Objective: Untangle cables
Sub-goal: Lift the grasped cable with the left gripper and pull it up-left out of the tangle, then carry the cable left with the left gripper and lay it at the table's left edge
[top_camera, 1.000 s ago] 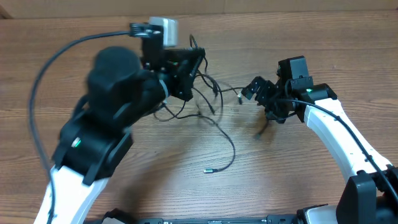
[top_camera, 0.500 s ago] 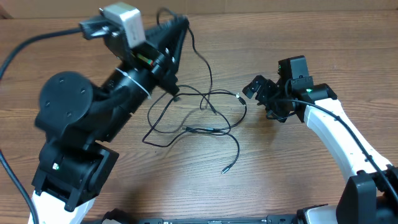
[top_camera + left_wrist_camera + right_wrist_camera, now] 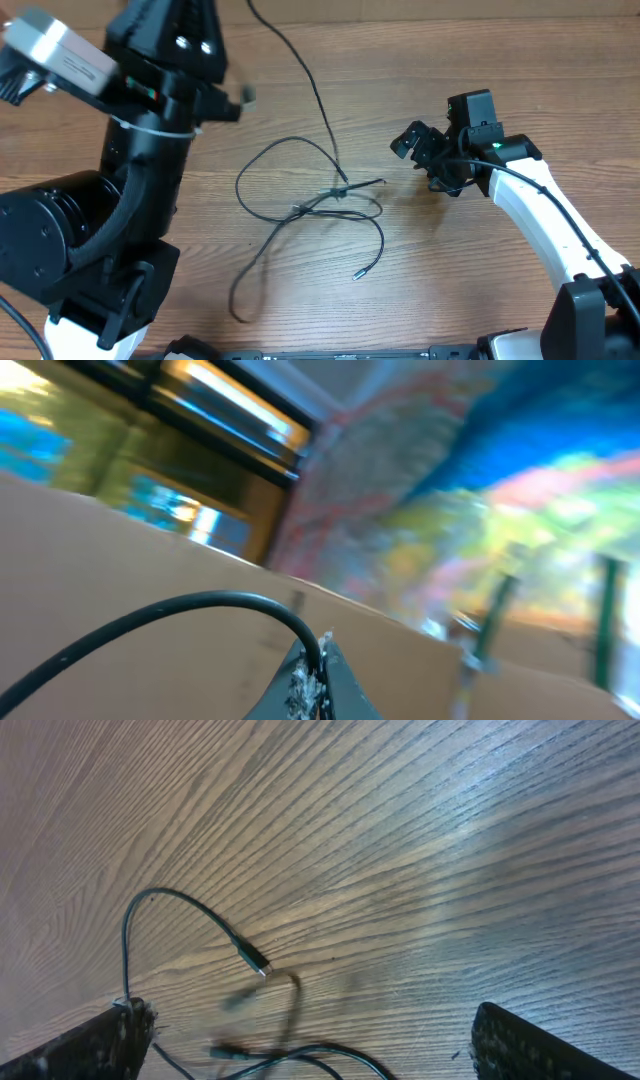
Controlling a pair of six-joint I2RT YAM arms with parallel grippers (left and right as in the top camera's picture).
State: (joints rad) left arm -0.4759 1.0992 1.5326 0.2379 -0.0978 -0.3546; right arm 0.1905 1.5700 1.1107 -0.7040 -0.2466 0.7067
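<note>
Several thin black cables [image 3: 335,193] lie crossed in a loose knot mid-table. One strand [image 3: 315,85] rises from the knot and leaves the overhead view at the top edge. A plug end [image 3: 357,273] lies in front of the knot, and a cable loop reaches toward the front left. My left gripper [image 3: 318,665] is raised high and shut on a black cable [image 3: 180,618]. My right gripper [image 3: 418,155] is open and empty, just right of the knot. In the right wrist view, a cable plug [image 3: 256,962] lies on the wood ahead of its wide-apart fingers [image 3: 105,1042].
My raised left arm [image 3: 150,110] covers the left part of the wooden table [image 3: 480,290] in the overhead view. A cardboard wall shows behind the cable in the left wrist view [image 3: 120,530]. My right arm [image 3: 540,220] reaches in from the front right.
My left arm has risen and swung left with the cable in its grip. The tangle has stretched out and slid a little toward the front. The right arm has not moved.
</note>
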